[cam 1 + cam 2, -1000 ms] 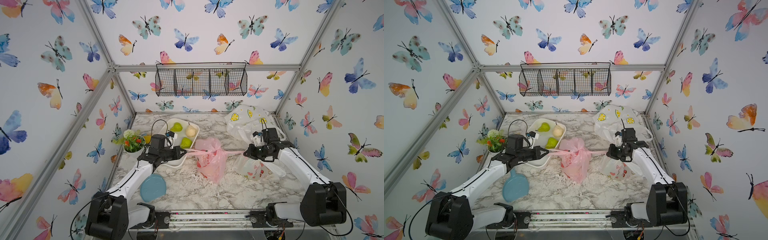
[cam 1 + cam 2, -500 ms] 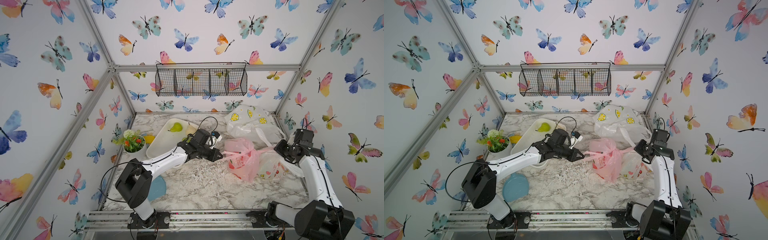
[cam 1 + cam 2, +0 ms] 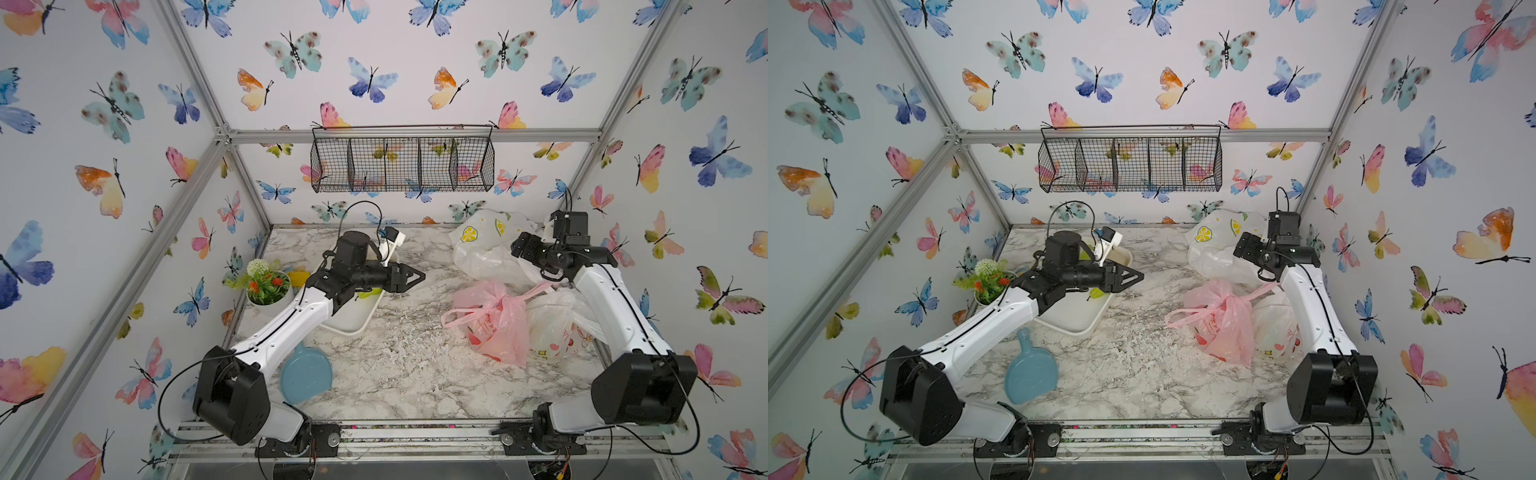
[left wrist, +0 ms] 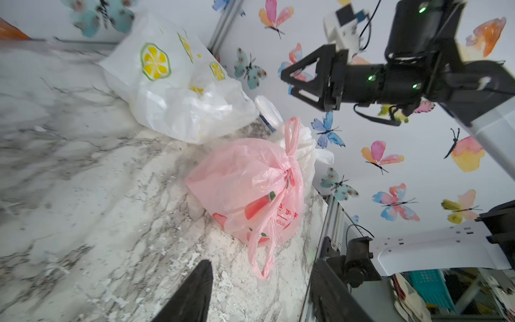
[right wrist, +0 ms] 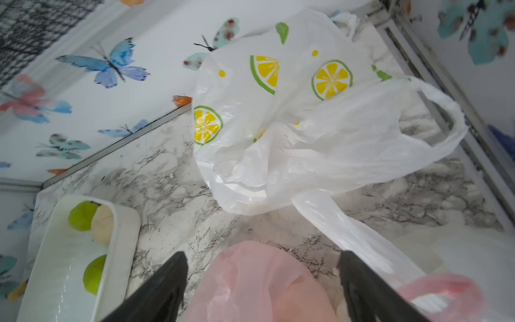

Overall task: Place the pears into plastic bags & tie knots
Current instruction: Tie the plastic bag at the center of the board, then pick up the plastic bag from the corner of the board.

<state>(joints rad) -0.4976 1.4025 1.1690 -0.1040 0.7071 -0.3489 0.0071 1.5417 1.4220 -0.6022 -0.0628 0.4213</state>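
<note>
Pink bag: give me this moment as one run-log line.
pink bag: knot tied, not held | left gripper: open, empty | right gripper: open, empty | lemon bag: untied | tray: three pears inside

- The left arm (image 3: pixel 286 328) and right arm (image 3: pixel 611 307) match: glossy white shells on the long links, matte black housings at the joints.
- Each shoulder (image 3: pixel 230 395) is a chunky black block with rounded corners.
- Small dark screw holes (image 3: pixel 272 340) dot the white shells in short rows.
- The left hand (image 3: pixel 419 275) and right hand (image 4: pixel 288 83) are black; each finger is a hollow triangular frame tapering to a tip.
- A white camera (image 3: pixel 392 239) box sits above each wrist.
- Thin black cables (image 3: pixel 166 399) loop out near the shoulders and run along the links.
- Green lights (image 4: pixel 370 78) glow on the right wrist housing.
- Both bases (image 3: pixel 291 440) sit on a silver rail (image 3: pixel 415 432).
</note>
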